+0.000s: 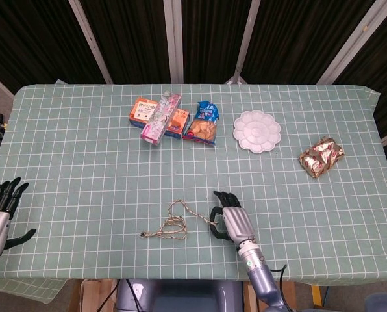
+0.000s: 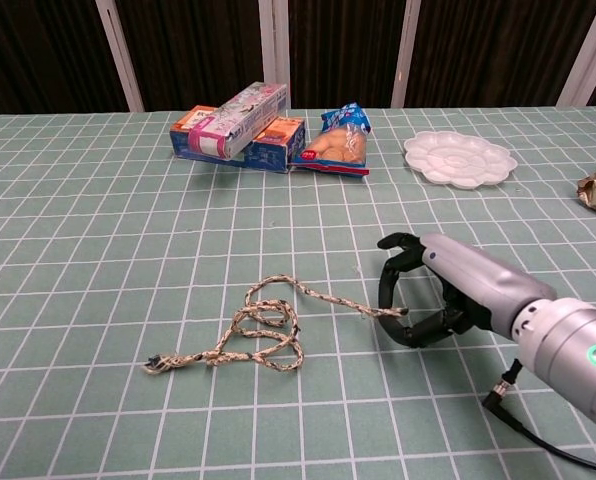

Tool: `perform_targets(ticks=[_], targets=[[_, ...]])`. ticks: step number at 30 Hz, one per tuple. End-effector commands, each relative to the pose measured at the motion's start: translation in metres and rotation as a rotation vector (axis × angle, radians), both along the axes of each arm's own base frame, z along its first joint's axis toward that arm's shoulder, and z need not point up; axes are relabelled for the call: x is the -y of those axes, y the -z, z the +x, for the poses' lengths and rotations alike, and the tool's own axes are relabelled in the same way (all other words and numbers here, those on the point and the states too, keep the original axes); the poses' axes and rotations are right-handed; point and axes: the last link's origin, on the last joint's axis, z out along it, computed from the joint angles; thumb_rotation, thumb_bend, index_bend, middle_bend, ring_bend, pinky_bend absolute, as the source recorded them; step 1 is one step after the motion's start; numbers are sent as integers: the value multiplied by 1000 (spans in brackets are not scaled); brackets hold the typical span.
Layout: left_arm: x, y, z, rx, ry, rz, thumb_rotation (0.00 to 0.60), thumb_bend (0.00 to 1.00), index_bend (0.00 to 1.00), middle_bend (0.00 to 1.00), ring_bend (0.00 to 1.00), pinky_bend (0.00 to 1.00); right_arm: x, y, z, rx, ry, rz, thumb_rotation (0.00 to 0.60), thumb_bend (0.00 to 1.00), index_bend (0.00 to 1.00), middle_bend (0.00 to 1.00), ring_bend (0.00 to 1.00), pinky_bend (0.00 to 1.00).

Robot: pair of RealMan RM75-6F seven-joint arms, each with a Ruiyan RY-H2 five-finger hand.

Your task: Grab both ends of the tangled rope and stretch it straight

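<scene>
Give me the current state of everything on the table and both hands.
rope: tangled, loops flat on the cloth, right end lifted.
right hand: pinching the rope's right end.
left hand: open, empty, at the table's left edge.
white tray: empty.
snack bag: lying flat.
boxes: stacked together.
gold packet: lying apart.

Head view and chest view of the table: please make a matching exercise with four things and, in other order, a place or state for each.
Things:
1. braided beige rope
2. white flower-shaped plate
3. right hand
4. left hand

States:
A. fingers spread, holding nothing
B. partly tangled in loops
C. pinches one rope end
D. lies between snack bag and gold packet

Pairs: 1-B, 2-D, 3-C, 4-A
</scene>
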Motion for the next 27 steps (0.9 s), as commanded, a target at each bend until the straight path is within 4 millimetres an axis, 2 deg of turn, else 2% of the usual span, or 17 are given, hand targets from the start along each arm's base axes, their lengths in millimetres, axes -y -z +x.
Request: perform_targets(ticks=[1, 4, 7, 11, 13, 20, 21, 27], targets=[[-3, 8, 8, -11, 5, -43, 600, 126, 194, 0, 0, 0, 2, -6, -2, 3, 5, -9, 600, 452, 625, 117, 0, 0], [-7, 20, 18, -8, 9, -84, 600, 174, 296, 0, 0, 0, 2, -10, -4, 2, 9, -8, 600, 452, 624, 118, 0, 0], [-13, 35, 31, 13, 8, -134, 600, 201, 342, 4, 0, 0, 0, -12, -7, -1, 17, -2, 600, 453, 624, 118, 0, 0], [-21, 62, 52, 26, 13, -206, 600, 216, 373, 26, 0, 0, -1, -15, -11, -5, 24, -1, 600, 452, 624, 117, 0, 0], [-26, 87, 73, 29, 61, -263, 600, 228, 385, 33, 0, 0, -1, -18, -12, -5, 28, -5, 600, 452, 624, 118, 0, 0], [-35, 120, 95, 41, 56, -289, 600, 291, 441, 56, 0, 0, 0, -21, -12, -7, 32, -9, 600, 452, 624, 118, 0, 0], [-36, 132, 102, 52, 60, -312, 600, 301, 446, 58, 0, 0, 0, -22, -12, -9, 33, -12, 600, 452, 624, 118, 0, 0], [-39, 154, 117, 71, 58, -335, 600, 332, 457, 59, 0, 0, 0, -25, -13, -15, 36, -20, 600, 452, 624, 118, 0, 0]])
